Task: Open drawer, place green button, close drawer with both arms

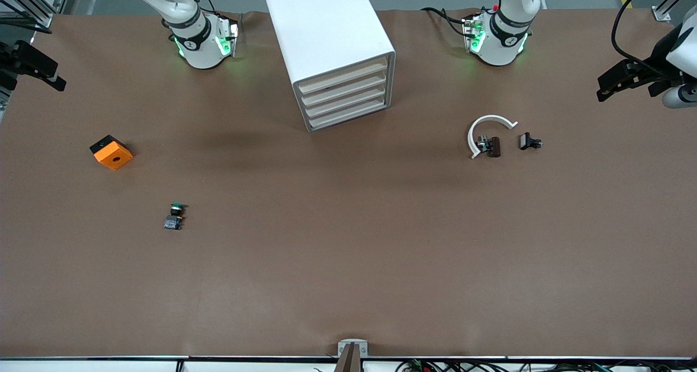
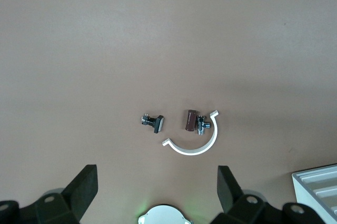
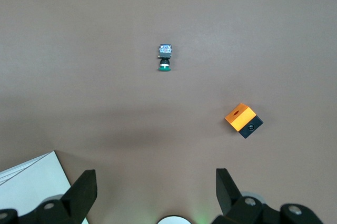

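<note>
The white cabinet (image 1: 332,50) stands at the back middle of the table, and its four cream drawers (image 1: 346,91) are all shut. The button (image 1: 175,216), with green cap and blue-grey base, lies on the table toward the right arm's end; it also shows in the right wrist view (image 3: 165,57). My left gripper (image 2: 158,182) is open and empty, high over bare table by its arm's base. My right gripper (image 3: 156,184) is open and empty, high over bare table by its base. Both grippers show in the front view.
An orange block with a hole (image 1: 111,152) lies toward the right arm's end, farther from the front camera than the button. Toward the left arm's end lie a white curved piece (image 1: 486,129), a brown clip (image 1: 493,146) and a black clip (image 1: 528,141).
</note>
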### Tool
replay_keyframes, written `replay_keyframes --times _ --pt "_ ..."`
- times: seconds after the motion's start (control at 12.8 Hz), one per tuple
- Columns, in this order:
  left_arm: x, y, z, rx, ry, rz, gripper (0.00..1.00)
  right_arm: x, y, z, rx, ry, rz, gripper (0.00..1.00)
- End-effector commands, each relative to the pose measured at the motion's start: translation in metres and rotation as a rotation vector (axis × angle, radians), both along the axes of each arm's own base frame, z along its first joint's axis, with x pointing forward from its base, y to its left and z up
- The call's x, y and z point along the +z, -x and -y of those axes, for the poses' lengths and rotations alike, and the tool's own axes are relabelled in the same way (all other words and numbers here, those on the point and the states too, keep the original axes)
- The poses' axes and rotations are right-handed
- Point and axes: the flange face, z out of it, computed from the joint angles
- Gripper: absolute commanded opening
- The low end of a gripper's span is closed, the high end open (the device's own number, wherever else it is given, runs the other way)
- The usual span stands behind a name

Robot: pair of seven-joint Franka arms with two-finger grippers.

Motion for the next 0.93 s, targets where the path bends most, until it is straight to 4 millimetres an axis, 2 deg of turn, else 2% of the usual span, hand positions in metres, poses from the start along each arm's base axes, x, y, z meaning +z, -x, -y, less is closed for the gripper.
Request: replay_keyframes --times 0.0,0.16,0.31,0.55,0.86 --pt "0.005 0.0 0.0 -0.004 0.001 -0.008 1.0 0.005 0.006 -0.004 -0.004 -0.003 0.002 1.0" --pt "0.01 -0.003 0.002 -0.008 0.005 0.004 1.0 0.004 0.006 -0.005 -0.002 -0.005 0.001 1.0" --pt "-0.007 -0.023 0.007 -0.017 0.018 -0.026 1.0 0.004 0.006 -0.005 -0.002 -0.005 0.001 1.0" --pt "-0.065 -0.05 0.021 0.002 0.059 -0.136 1.0 0.004 0.003 -0.003 -0.008 -0.007 0.006 1.0" --pt "-0.135 -0.071 0.074 0.188 0.062 -0.267 1.0 -0.01 -0.006 0.002 -0.018 -0.013 -0.023 1.0"
